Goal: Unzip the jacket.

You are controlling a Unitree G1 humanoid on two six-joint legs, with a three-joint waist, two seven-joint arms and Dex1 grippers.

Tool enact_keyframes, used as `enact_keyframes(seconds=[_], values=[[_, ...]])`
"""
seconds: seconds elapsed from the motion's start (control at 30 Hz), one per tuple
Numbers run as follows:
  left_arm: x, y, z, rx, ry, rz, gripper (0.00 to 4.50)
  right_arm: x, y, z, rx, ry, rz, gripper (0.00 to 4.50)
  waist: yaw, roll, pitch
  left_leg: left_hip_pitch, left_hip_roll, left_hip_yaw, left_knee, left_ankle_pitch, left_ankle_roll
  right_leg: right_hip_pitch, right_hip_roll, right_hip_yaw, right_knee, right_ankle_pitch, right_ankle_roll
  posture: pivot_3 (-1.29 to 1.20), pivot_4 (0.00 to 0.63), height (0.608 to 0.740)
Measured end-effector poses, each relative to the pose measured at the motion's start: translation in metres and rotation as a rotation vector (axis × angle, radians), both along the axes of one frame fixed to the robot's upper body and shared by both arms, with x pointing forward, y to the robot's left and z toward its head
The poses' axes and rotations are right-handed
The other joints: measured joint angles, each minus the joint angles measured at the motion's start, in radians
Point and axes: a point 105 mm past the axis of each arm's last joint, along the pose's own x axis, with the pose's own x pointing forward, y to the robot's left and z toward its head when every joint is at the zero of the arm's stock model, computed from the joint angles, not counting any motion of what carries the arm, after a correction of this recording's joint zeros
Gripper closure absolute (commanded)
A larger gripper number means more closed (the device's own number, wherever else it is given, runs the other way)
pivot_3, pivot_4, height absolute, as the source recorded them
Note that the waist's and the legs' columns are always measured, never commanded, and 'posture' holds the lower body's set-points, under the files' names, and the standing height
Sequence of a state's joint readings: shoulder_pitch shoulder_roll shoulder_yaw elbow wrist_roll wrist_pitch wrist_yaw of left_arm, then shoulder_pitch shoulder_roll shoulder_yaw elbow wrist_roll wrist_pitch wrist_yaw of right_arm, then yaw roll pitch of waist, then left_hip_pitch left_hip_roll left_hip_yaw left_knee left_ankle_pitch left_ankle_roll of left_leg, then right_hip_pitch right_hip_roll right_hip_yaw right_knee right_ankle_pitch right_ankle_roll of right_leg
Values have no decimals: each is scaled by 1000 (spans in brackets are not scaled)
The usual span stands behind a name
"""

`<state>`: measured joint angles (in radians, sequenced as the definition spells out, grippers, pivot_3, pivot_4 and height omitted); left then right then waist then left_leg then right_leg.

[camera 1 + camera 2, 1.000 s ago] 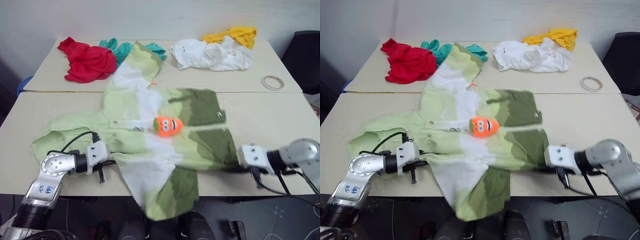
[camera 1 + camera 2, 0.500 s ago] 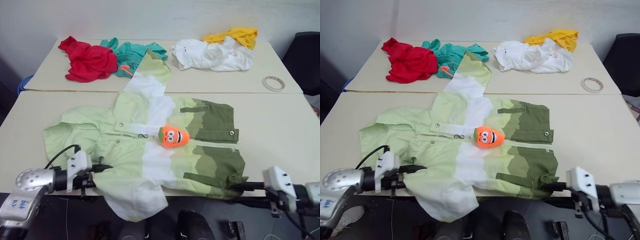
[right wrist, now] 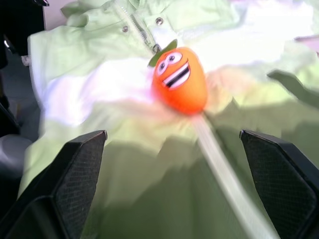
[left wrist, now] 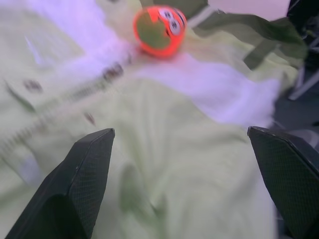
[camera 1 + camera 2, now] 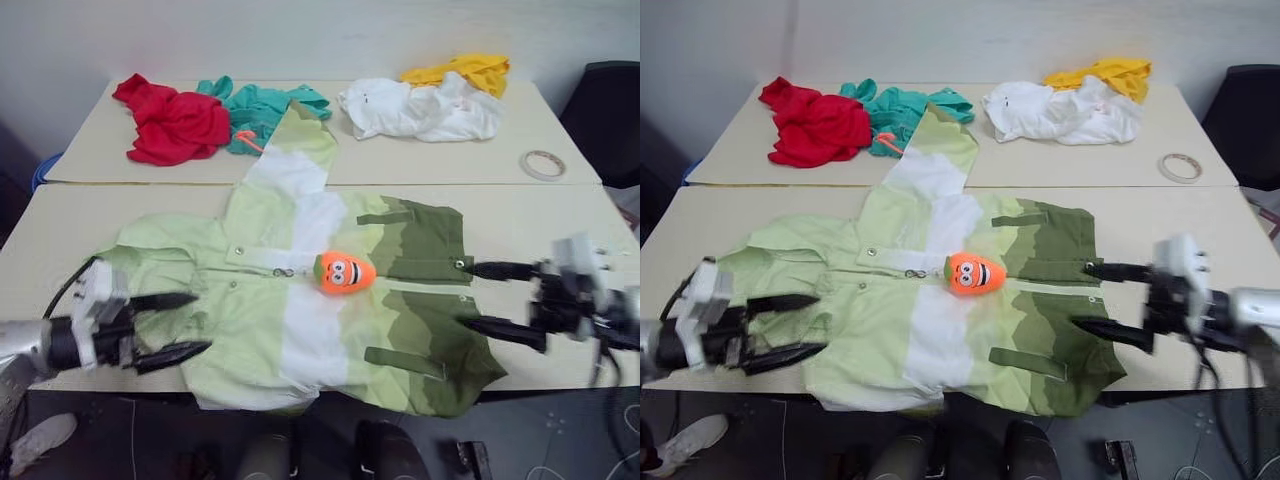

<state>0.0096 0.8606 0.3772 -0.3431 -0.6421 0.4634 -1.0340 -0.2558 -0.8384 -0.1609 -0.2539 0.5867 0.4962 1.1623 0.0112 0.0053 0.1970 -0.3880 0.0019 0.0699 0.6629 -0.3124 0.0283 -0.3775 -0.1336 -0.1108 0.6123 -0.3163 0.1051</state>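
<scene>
Across the centre of the frame, the jacket [image 5: 330, 300] lies flat on the near table [image 5: 540, 215].
Its orange cartoon-face zipper pull [image 5: 344, 272] sits mid-chest. The left gripper [image 5: 170, 327] at lower left and the right gripper [image 5: 497, 300] at right hover spread wide, grasping nothing.

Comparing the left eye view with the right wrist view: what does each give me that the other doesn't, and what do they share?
Left eye only: the whole table, red garment, teal garment, white garment, yellow garment, tape roll, and left claw open over the jacket's hood end.
Right wrist only: a close look at the zipper teeth and snaps above the pull.
Both: the jacket, its orange pull, and the open right claw.
</scene>
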Motion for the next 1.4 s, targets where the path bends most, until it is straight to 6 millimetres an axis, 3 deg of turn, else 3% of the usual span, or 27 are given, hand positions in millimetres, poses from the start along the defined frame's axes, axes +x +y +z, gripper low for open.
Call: enact_keyframes(seconds=[0.1,0.2,0.37,0.53,0.6,0.7,0.93,1.1,1.13,1.23,1.4], values=[[27,-20,-1,42,-114,-19,2,32,37,-5,-2,-27,6,29,-1,-1,0,-1,-2,1,2,3,1,-1,4,-2,7,0,1,0,150,740],[54,-29,-10,114,-167,-13,2,55,67,-24,-67,-20,16,29,0,-1,-1,-1,-5,3,2,4,3,-2,4,-8,9,1,1,0,150,740],[80,-28,-41,205,-132,-11,0,61,84,-62,-147,107,79,1649,0,-2,-1,-2,-7,3,3,4,7,-2,2,-9,9,2,3,0,150,740],[92,-21,-59,192,-69,38,0,62,83,-57,-123,90,86,3386,-2,-2,-1,-2,-6,2,4,4,7,-2,2,-10,10,2,3,0,150,740],[94,-20,-63,197,-61,48,0,61,74,-56,-104,84,63,4034,0,-2,-1,-2,-6,2,5,4,7,-1,2,-10,10,2,3,0,150,740],[96,-19,-66,194,-64,72,0,55,35,-55,-74,88,-34,4410,9,-2,-1,0,-7,2,4,4,7,1,1,-10,10,2,4,0,150,740],[90,-6,-76,189,-48,153,0,34,-106,-44,-83,53,-412,4411,6,0,-3,8,-5,7,1,4,6,5,1,-6,9,2,4,0,150,740],[87,-1,-83,188,-32,187,0,13,-214,-44,-209,15,-782,4411,-6,6,-6,22,-2,12,-6,2,5,14,-2,0,0,2,4,0,150,740],[86,0,-83,187,-26,191,0,9,-228,-43,-231,9,-842,4411,-10,7,-7,23,-2,13,-7,2,5,14,-2,1,0,2,4,0,150,740],[87,3,-86,183,-8,205,0,6,-254,-44,-269,-13,-978,4411,-15,10,-8,30,-2,18,-13,2,4,16,-2,5,0,2,4,0,150,740],[89,3,-88,161,-14,209,0,16,-259,-31,-262,-72,-1026,4411,-15,14,-11,33,-2,21,-15,2,3,17,-2,8,-1,2,4,0,150,740]])
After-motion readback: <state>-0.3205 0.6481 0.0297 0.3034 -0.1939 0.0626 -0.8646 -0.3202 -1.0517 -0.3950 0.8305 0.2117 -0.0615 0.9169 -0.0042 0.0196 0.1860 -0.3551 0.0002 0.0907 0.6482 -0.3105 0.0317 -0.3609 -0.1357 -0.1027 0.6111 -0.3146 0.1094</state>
